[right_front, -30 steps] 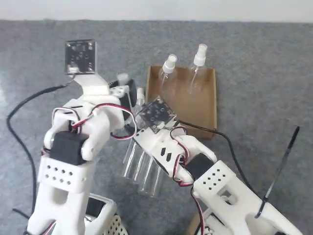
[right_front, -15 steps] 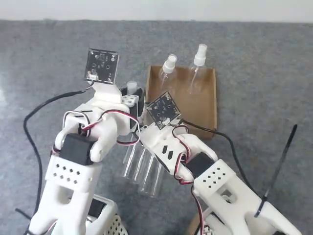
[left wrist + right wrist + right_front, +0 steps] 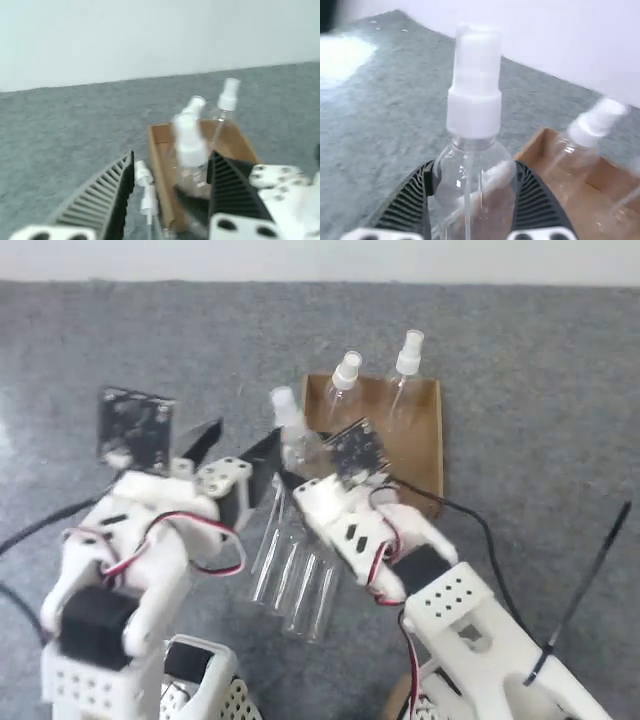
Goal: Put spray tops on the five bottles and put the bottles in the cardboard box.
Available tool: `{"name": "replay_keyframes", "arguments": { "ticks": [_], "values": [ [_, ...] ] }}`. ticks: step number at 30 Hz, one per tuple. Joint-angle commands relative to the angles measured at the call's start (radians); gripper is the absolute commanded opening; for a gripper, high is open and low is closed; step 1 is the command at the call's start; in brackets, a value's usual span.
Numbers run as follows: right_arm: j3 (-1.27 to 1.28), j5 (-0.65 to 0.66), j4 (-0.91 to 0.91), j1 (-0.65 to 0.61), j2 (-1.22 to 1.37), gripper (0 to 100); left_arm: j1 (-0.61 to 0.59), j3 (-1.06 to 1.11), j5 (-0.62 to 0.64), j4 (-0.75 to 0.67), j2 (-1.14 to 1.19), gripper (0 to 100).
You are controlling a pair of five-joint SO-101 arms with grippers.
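My right gripper (image 3: 296,468) (image 3: 472,172) is shut on a clear bottle (image 3: 470,195) that stands upright with a white spray top (image 3: 474,95) (image 3: 284,403), just left of the cardboard box (image 3: 425,455) (image 3: 159,150). Two bottles with spray tops (image 3: 347,371) (image 3: 408,350) stand in the box. My left gripper (image 3: 237,442) (image 3: 171,156) is open beside the held bottle (image 3: 189,150), touching nothing. Several clear bottles (image 3: 295,575) lie side by side on the grey mat, partly under both arms. Two more white spray tops (image 3: 143,174) show low between my left fingers (image 3: 102,200).
A white perforated basket (image 3: 215,690) sits at the near edge by the left arm's base. A black strip (image 3: 588,560) stands up at the right. Wires hang from both arms. Open grey mat lies to the far left and right of the box.
The left gripper has come off the bottle's top, opened, and drawn back to the left. The right gripper has raised the bottle slightly toward the box.
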Motion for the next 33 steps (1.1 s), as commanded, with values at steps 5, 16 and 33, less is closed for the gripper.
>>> {"name": "replay_keyframes", "arguments": {
  "ticks": [5, 16, 33],
  "values": [
    [-0.232, -0.014, 0.139, 0.081, 0.015, 0.6, -0.089, 0.318, -0.1, -0.103, -0.126, 22],
    [-0.667, -0.078, 0.309, 0.022, 0.424, 0.6, 0.064, 0.707, -0.157, -0.255, -0.385, 32],
    [-0.646, -0.098, 0.642, -0.073, 0.128, 0.6, 0.021, 0.771, -0.19, -0.397, -0.318, 32]
  ]
}}
